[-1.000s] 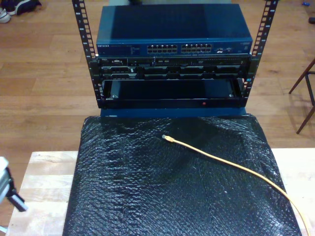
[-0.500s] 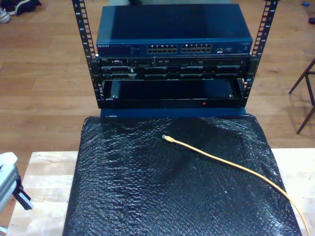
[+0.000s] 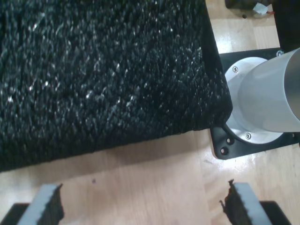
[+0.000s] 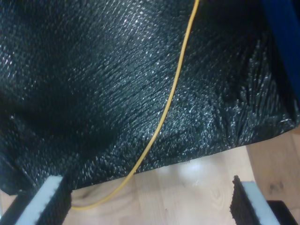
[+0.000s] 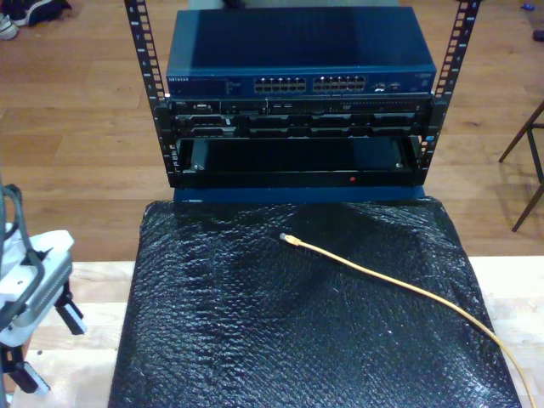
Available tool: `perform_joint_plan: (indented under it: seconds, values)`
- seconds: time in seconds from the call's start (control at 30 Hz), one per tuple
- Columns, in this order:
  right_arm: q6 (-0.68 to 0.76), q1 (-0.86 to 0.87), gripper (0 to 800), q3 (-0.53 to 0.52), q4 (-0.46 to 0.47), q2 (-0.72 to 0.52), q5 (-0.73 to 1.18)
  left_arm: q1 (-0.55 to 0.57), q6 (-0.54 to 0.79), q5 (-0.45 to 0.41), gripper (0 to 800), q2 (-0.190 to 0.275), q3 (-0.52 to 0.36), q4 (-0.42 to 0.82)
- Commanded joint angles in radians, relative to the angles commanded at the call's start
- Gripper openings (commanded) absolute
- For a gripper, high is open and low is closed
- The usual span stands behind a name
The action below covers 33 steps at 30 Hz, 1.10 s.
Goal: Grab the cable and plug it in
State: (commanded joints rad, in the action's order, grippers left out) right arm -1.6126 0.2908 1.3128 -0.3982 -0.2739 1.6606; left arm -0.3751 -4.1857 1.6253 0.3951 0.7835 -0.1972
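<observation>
The yellow-orange cable (image 5: 399,285) lies across the black bubble-wrap mat (image 5: 255,323). Its plug (image 5: 289,240) rests near the mat's far middle, and the cord runs off toward the exterior view's lower right. My first gripper (image 5: 48,347) hangs open over the wooden table at the exterior view's left, beside the mat; its wrist view has the open gripper (image 3: 143,206) above bare wood at the mat's edge (image 3: 117,136). My second gripper (image 4: 149,202) is open above the wood where the cable (image 4: 164,117) leaves the mat. Neither holds anything.
A blue network switch (image 5: 297,42) with rows of ports (image 5: 310,84) sits on a black rack (image 5: 297,144) beyond the mat. An arm's white base (image 3: 262,103) on a black plate stands next to the mat's corner. A chair leg (image 5: 531,161) shows at the exterior view's right.
The arm at the exterior view's left has come further into the picture, moving right toward the mat. The cable has not moved.
</observation>
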Motion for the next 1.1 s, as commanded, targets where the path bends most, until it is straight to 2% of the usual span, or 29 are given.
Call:
perform_joint_plan:
  seconds: [0.1,0.6,0.93,1.1]
  values:
    - [0.048,-0.074,796,0.002,0.032,0.025,-0.034,0.000,-0.002,0.002,800,-0.002,0.008,0.000]
    - [0.247,-0.244,797,-0.014,0.057,0.055,-0.166,-0.002,-0.005,0.009,800,0.002,0.025,-0.002]
    - [0.253,-0.264,797,-0.169,0.057,0.009,-0.322,-0.002,-0.023,0.011,800,0.002,0.025,-0.002]
    - [0.339,-0.265,798,-0.232,0.064,0.003,-0.368,0.000,-0.032,0.011,800,0.000,0.023,-0.012]
